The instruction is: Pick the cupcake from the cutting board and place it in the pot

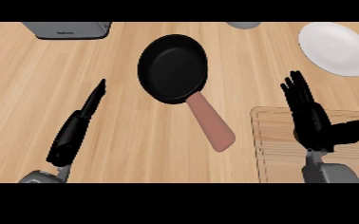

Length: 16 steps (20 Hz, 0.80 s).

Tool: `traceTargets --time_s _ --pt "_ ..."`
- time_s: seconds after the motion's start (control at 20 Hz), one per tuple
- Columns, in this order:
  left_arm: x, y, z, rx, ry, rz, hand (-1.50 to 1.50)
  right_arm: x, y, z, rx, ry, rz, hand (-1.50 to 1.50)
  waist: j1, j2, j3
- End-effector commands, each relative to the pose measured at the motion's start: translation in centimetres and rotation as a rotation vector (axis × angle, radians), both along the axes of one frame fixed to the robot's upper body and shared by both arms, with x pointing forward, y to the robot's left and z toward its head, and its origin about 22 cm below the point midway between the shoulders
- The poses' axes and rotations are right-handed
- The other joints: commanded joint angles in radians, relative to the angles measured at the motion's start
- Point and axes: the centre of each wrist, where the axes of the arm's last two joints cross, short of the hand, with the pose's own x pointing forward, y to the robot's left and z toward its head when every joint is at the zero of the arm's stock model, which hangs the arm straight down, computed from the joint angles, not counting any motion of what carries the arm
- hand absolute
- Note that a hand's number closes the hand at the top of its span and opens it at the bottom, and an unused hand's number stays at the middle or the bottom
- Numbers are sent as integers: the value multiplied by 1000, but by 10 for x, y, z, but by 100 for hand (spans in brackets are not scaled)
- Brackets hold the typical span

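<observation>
Right hand (308, 114) hovers over the cutting board (280, 147), fingers straight and released — no cupcake in sight, possibly hidden beneath it. Left hand (73, 133) rests open at the tabletop's (126, 137) left. Best descend gently, curl round the cupcake, then carry to the black pan (172, 69) — empty.

White plate (331, 47) at the far right edge of the wooden tabletop (126, 123), grey boxy appliance (67, 30) at the far left corner, rounded grey object (243, 24) cut off by the far edge between them.
</observation>
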Motion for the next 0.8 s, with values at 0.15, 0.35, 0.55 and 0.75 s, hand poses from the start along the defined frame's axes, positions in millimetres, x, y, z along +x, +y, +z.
traceTargets --time_s 0.15,0.35,0.55,0.75 --pt "-9 59 -5 32 98 300 0 -64 -81 -31 -67 292 -515 150 -41 -21 -38" --pt "-17 72 -14 17 151 400 0 -120 -174 -8 -703 354 -807 -150 -64 5 -58" --pt "-18 83 -3 -7 186 430 0 -144 -134 -25 -852 181 -941 -150 -50 -26 -40" --pt "-14 82 -5 -25 206 420 0 -167 -75 -7 -792 164 -975 -150 -39 -19 -39"
